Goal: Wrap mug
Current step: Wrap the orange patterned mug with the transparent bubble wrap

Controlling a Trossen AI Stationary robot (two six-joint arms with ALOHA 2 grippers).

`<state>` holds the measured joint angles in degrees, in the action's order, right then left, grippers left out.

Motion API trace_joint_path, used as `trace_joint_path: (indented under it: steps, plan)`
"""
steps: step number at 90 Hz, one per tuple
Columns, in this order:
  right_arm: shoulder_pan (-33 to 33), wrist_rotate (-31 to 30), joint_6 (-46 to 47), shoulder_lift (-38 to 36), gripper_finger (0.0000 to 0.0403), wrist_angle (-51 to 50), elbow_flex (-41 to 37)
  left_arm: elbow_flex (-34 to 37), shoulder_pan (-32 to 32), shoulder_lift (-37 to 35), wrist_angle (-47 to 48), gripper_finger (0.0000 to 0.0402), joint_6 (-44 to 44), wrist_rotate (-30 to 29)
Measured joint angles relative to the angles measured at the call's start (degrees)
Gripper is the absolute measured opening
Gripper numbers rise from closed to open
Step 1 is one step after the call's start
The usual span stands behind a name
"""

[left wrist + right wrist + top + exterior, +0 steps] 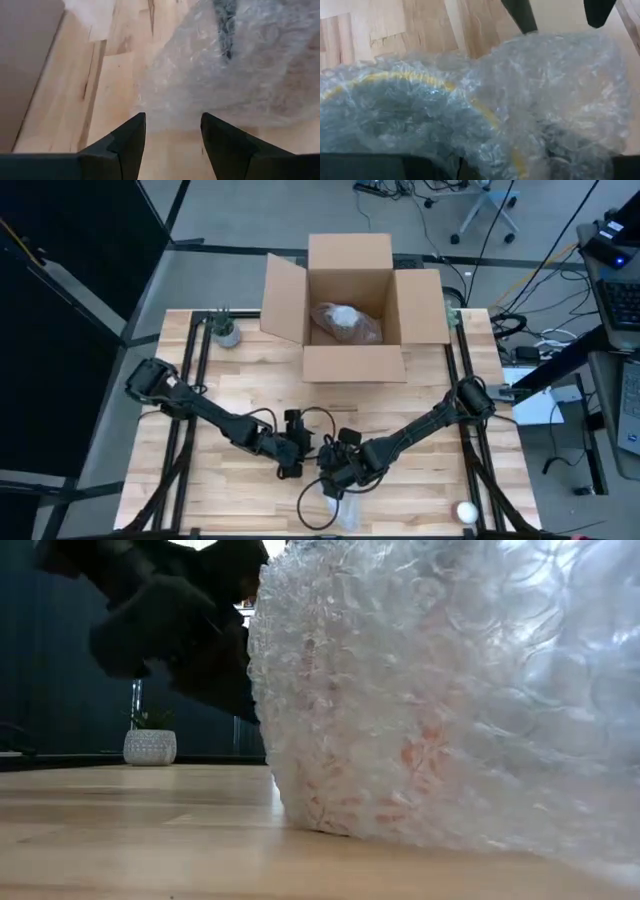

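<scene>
The mug shows only through the bubble wrap (560, 100) bunched around it: a yellow rim (420, 77) in the right wrist view, a reddish shape (420, 755) in the low view. The bundle (345, 508) rests on the table near its front edge. My left gripper (172, 132) is open and low over the table, its fingertips (522, 17) at the wrap's edge. My right gripper (335, 478) is right at the bundle, and the wrap hides its front end. My left gripper's open fingertips (135, 135) stand level at the edge of the bubble wrap (200, 112), coming from the table's left. Whether they touch it, I cannot tell.
An open cardboard box (350, 365) stands at the table's far middle with a wrapped bundle (345, 323) inside. A small potted plant (226, 332) sits at the far left. A white ball (466, 511) lies near the front right corner. Bare wood lies between box and arms.
</scene>
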<state>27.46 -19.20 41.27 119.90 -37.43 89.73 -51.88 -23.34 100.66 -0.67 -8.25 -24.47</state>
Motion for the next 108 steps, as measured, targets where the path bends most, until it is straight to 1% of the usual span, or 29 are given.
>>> trace_joint_path:
  steps: [17, 24, 31, 42, 47, 68, 76, 95, 108]
  plan:
    - [-0.42, 0.13, 0.57, 0.00, 0.0187, -0.06, -0.02, 0.00, 0.55, 3.26, -2.57, 0.0177, 1.60, 0.07]
    - [-0.42, 0.11, 0.57, 0.00, 0.0187, -0.04, -0.02, 0.02, 0.72, 4.07, -4.09, 0.0163, 2.61, -1.13]
    - [-0.42, 0.01, 0.44, 0.00, 0.0187, -0.04, -0.02, 0.01, 0.82, 4.11, -4.49, 0.0127, 2.58, -3.03]
    - [-0.35, -0.03, 0.31, 0.00, 0.0187, -0.03, -0.02, 0.04, 0.57, 2.63, -4.32, 0.0035, 2.63, -4.23]
    - [-0.35, -0.18, 0.27, 0.00, 0.0187, -0.04, -0.02, 0.02, 0.15, 1.30, -4.62, 0.0013, 2.65, -4.26]
    - [-0.35, -0.31, 0.34, 0.00, 0.0187, -0.07, -0.02, 0.02, -3.25, -5.32, -4.72, 0.0010, 2.69, -4.18]
    - [-0.35, -0.24, 1.06, 0.00, 0.0187, -0.12, -0.02, 0.00, -4.27, -6.93, -5.90, 0.0010, 2.82, -1.35]
    - [-0.35, -0.22, 1.23, 0.00, 0.0187, -0.13, -0.02, -0.04, -5.79, -6.64, -12.78, 0.0010, 2.58, 6.25]
    - [-0.35, -0.31, 1.00, 0.00, 0.0187, -0.08, -0.02, 0.02, -5.92, -6.21, -15.51, 0.0010, -0.51, 7.13]
